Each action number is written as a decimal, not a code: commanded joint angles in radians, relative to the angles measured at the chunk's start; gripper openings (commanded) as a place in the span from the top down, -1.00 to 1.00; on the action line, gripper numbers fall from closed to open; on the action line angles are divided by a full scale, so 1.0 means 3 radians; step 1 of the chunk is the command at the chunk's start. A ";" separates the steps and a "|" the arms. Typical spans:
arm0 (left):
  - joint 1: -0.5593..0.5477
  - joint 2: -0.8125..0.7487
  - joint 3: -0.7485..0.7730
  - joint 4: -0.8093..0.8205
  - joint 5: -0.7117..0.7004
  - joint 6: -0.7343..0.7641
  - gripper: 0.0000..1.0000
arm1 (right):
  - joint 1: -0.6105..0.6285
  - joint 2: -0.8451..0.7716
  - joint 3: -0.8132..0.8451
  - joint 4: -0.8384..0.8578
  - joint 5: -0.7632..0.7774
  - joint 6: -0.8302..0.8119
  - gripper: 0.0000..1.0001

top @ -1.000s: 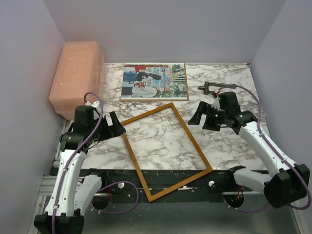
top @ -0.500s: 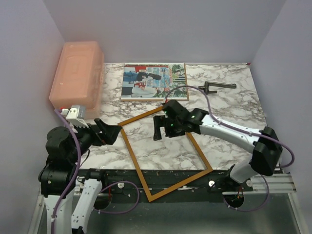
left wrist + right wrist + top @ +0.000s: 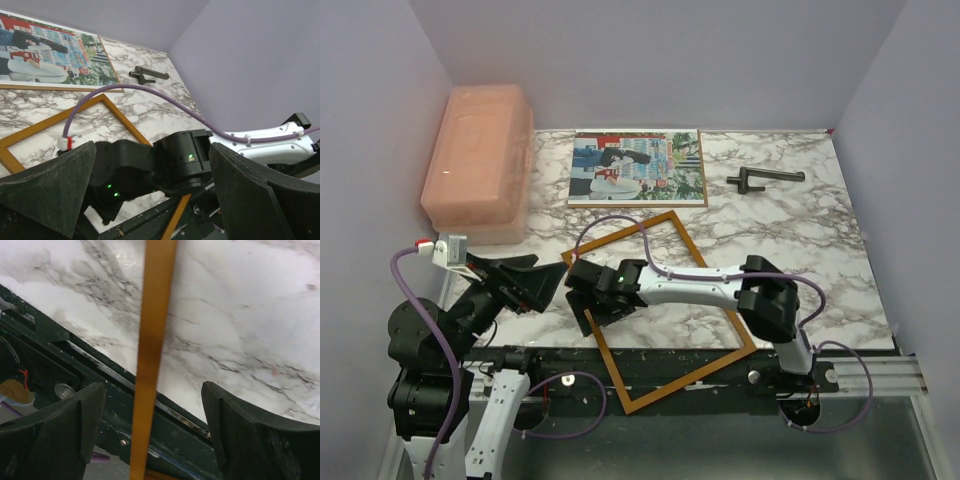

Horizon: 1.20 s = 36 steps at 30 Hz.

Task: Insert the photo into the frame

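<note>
R gripper [image 3: 152, 410] spread astride frame [image 3: 155, 315] left rail, L gripper [image 3: 152, 185] splayed wide just left of it, photo [image 3: 637, 167] beyond.

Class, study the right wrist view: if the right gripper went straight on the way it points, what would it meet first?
Most likely the frame: its orange-brown rail runs between the open fingers of the right gripper, with the marble table beneath. The gap left is unclear.

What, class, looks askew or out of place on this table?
The frame lies skewed, turned diagonal to the table, its near corner hanging past the front edge. The photo lies square near the far edge.
</note>
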 commanded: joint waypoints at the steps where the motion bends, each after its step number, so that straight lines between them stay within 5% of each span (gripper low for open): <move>1: 0.0018 -0.0041 0.0048 0.0137 0.0168 -0.0160 -0.97 | 0.0191 0.0356 0.0440 -0.0304 0.0223 0.0058 -0.65; 10: 0.0018 -0.0071 -0.0015 0.0050 0.0175 -0.0133 -0.97 | 0.0276 0.0748 0.0782 -0.0726 0.0534 0.0054 -0.18; 16: 0.0016 -0.0098 -0.0078 0.0050 0.0163 -0.0143 -0.97 | 0.0276 0.0681 0.0624 -0.0709 0.0605 0.0094 0.56; 21: 0.0018 -0.0105 -0.0134 0.0050 0.0173 -0.0157 -0.97 | 0.0271 0.0564 0.0496 -0.0761 0.0753 0.0212 0.95; 36: 0.0016 -0.0154 -0.0332 0.0060 0.0158 -0.0194 -0.97 | 0.0059 -0.0114 -0.0356 -0.0785 0.0822 0.0717 0.99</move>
